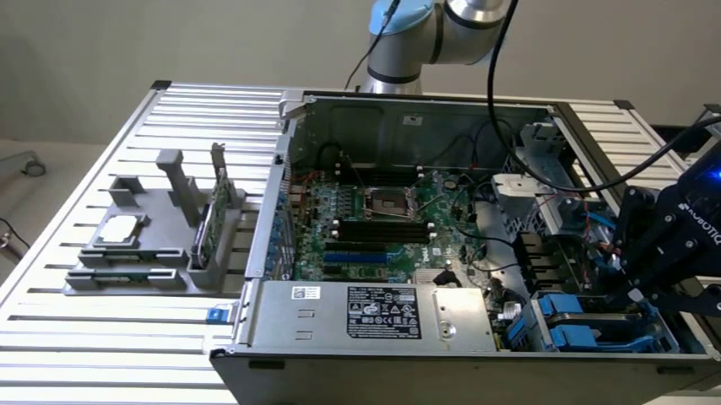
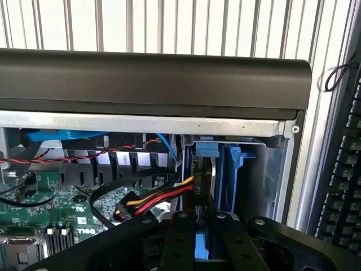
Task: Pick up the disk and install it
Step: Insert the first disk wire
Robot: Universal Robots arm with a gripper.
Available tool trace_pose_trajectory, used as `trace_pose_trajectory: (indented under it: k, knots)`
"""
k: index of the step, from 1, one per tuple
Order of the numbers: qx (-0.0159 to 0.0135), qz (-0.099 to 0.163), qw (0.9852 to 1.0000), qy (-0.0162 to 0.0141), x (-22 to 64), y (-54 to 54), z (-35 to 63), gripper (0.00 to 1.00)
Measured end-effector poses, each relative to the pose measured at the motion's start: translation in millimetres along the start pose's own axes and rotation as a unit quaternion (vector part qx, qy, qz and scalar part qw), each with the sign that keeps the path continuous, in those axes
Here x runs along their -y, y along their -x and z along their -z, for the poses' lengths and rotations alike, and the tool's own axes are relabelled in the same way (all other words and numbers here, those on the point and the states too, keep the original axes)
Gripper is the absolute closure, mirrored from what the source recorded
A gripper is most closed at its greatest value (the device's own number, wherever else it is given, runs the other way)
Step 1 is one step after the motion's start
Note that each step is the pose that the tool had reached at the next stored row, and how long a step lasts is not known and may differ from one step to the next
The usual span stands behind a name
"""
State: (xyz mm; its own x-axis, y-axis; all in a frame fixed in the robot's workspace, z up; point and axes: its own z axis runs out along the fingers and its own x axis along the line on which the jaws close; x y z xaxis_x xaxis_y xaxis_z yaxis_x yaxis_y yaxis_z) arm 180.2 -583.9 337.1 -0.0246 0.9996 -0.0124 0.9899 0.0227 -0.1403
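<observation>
Slatted aluminium table [image 1: 203, 110], one, carrying everything else; open grey metal desktop computer case [image 1: 394, 126], one, lying on its side across the centre and right of the exterior view; silver-and-blue robot arm [image 1: 406, 34], one, entering at top centre; green motherboard [image 1: 372, 211], one, on the case floor; grey metal power supply box with a white-and-black label [image 1: 372, 312], one, along the lower edge of the case; grey plastic parts holder [image 1: 147, 253], one, at the exterior view's left, bearing one flat silver square chip [image 1: 121, 229] and at least one thin green circuit card [image 1: 219, 215] standing on edge; black gripper [image 1: 631, 295], one, at the exterior view's lower right, fingers [image 2: 180, 231] pressed close together and, as far as can be judged, pinching the disk [image 2: 206, 164], a rectangular drive seen edge-on with blue plastic rails, one, standing upright in the drive bay at the case's lower right corner; blue plastic carriers [image 1: 569, 312] in that bay, apparently two, count uncertain; red-yellow-black cable bundle [image 2: 163, 195], one, just beside the disk. Handling, by judgement: dense for its size, rigid, smooth-sided and apt to slip; sensitive to knocks; best held across its stiff narrow edges or rails, clear of connector and circuit face.
</observation>
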Motion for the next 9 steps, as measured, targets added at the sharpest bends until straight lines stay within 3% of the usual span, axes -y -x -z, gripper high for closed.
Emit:
trace_pose_trajectory:
  k: [9]
  knots:
    - [-0.0001,0.0,1.0,0.0,0.0,-1.2,-0.2,0.83]
